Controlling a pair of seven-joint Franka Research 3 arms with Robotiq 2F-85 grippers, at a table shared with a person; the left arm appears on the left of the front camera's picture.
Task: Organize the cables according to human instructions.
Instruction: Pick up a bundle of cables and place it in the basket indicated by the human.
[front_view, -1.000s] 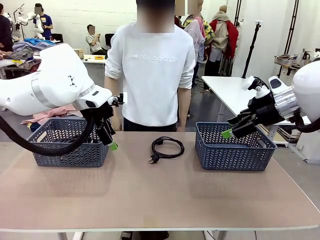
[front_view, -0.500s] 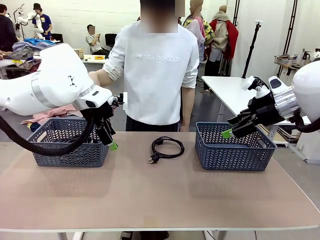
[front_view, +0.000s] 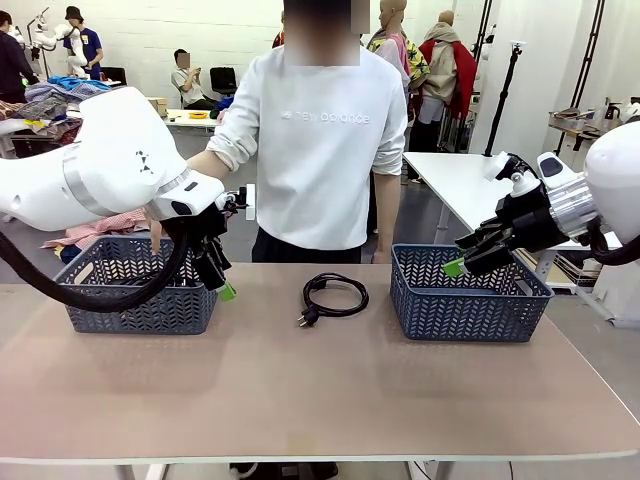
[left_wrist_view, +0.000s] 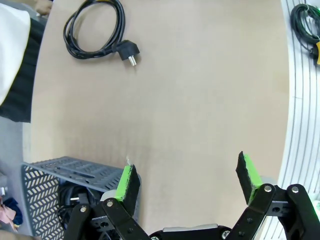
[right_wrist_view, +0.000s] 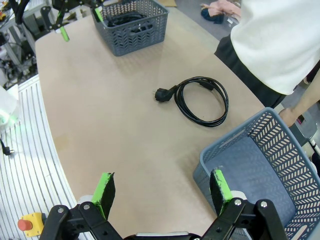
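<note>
The thin black coiled power cord (front_view: 335, 296) lies on the tan table (front_view: 300, 400) between two grey lattice baskets (front_view: 135, 286), apart from both. It looks light and floppy, so pinching the bunched loop strands should hold better than the chunky plug. The left gripper (left_wrist_view: 187, 180) and right gripper (right_wrist_view: 162, 192) both hang spread wide, holding nothing.

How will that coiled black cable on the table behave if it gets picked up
The cable is thin and loosely looped with no tie visible, so it will probably sag and uncoil. Its chunky plug sticks out and would likely dangle.
</note>
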